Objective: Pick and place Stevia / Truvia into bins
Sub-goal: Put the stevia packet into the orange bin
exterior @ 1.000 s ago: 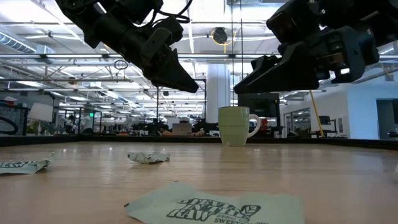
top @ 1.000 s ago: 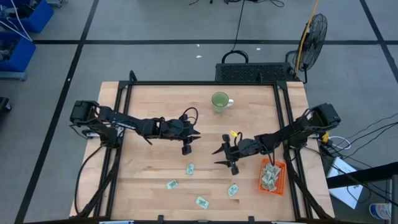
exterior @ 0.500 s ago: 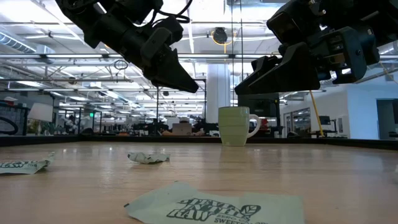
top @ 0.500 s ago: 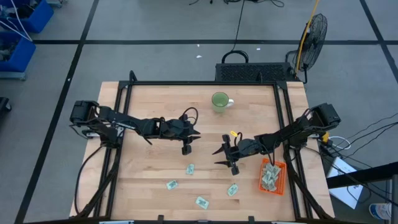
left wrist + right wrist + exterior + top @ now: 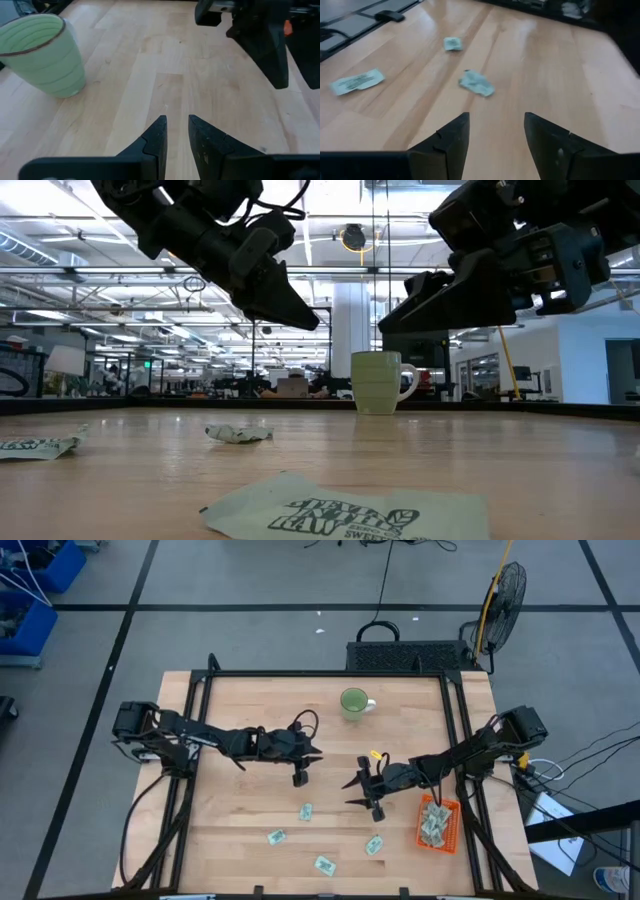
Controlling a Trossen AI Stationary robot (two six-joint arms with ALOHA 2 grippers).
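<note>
Orange plastic marks the bins (image 5: 438, 823) at the table's four o'clock, some Stevia / Truvia sachets (image 5: 306, 811) inside, four loose toward six – nothing has shifted lately; right gripper (image 5: 359, 792) hovers spread and empty, left gripper (image 5: 306, 768) narrowly parted, empty, so no pick is underway

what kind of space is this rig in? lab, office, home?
Looks like a large open industrial lab or workshop: exposed ceiling trusses and strip lights behind the table, a taped grey floor, and a standing fan beside the wooden table.
</note>
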